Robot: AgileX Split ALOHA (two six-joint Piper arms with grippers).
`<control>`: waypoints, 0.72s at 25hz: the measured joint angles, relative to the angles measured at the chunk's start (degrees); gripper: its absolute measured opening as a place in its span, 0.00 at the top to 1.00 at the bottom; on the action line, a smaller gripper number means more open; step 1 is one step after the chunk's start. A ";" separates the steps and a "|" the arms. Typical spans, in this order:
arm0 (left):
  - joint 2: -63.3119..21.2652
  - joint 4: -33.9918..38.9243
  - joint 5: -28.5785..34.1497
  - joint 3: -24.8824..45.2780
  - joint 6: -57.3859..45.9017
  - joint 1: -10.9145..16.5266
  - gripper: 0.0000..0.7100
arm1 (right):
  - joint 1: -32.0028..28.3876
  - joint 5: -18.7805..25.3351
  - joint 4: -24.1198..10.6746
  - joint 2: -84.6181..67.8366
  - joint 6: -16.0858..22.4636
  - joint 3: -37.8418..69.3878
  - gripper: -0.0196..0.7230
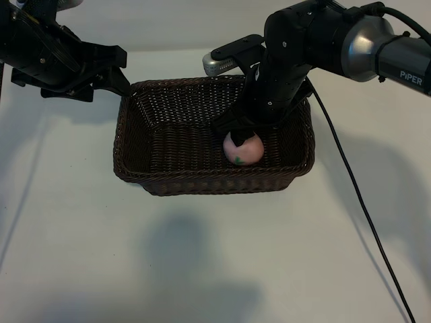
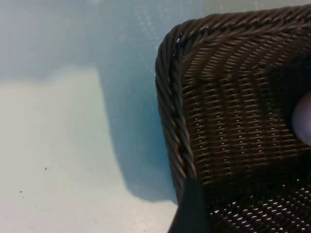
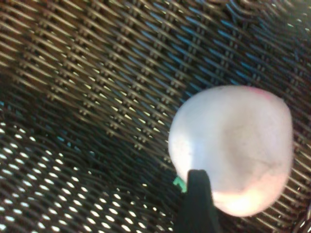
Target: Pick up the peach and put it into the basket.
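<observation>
The peach (image 1: 245, 151) (image 3: 233, 145), pale pink with a small green mark, lies on the floor of the dark woven basket (image 1: 202, 183) (image 3: 97, 73), towards its right end. My right gripper (image 1: 241, 136) reaches down into the basket right over the peach. It stands open, and one dark finger (image 3: 197, 201) rests against the fruit's side. My left gripper (image 1: 120, 73) hovers open and empty at the basket's back left corner. Its wrist view shows one finger (image 2: 192, 208) by the braided rim (image 2: 167, 97), and a pale edge of the peach (image 2: 304, 119).
The basket sits on a white table (image 1: 81, 222). A black cable (image 1: 357, 195) trails from the right arm across the table's right side. Both arms cast shadows on the table on either side of the basket.
</observation>
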 joint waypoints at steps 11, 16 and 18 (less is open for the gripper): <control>0.00 0.00 0.00 0.00 0.00 0.00 0.20 | 0.00 8.41 -0.84 -2.33 0.00 -8.16 0.22; 0.00 0.00 0.00 0.00 0.00 0.00 0.20 | 0.00 12.49 -1.16 -2.44 0.00 -14.02 0.22; 0.00 0.00 0.00 0.00 0.00 0.00 0.20 | 0.00 13.32 -1.21 -2.51 0.00 -15.36 0.22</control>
